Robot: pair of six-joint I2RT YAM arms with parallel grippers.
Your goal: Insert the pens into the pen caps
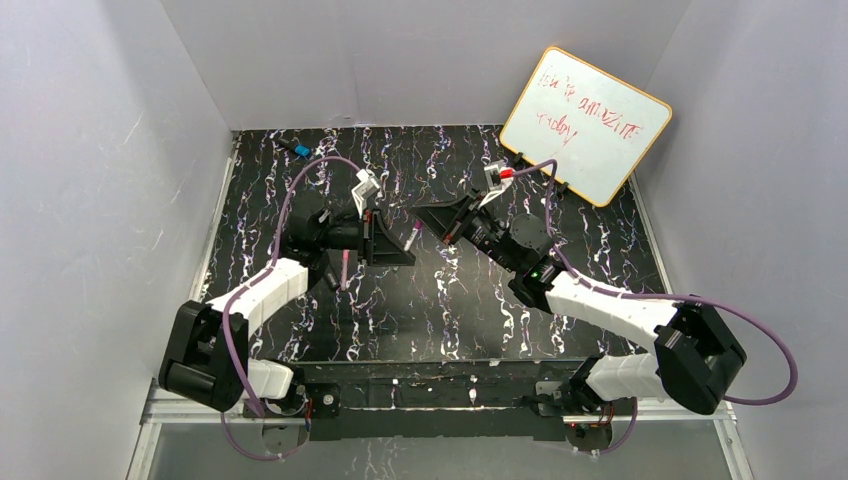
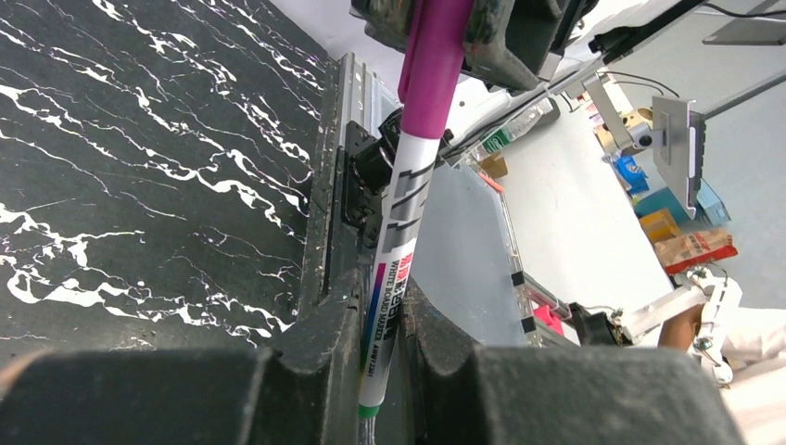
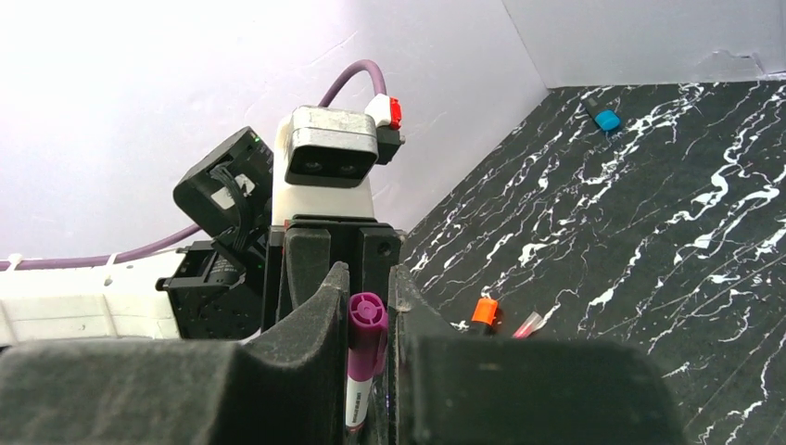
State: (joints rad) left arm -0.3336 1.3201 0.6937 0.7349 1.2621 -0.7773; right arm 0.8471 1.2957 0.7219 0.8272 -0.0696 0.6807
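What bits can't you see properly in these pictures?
Top camera: the red writing on the whiteboard is too small to read.
Right wrist camera: the right gripper hides most of the white pen below the magenta cap.
Same camera: the gripper covers the orange piece's lower half; pen or cap is unclear.
Left wrist camera: the cap's top end is out of the picture.

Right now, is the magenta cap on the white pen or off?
On: the magenta cap sits over the white pen, no tip showing.
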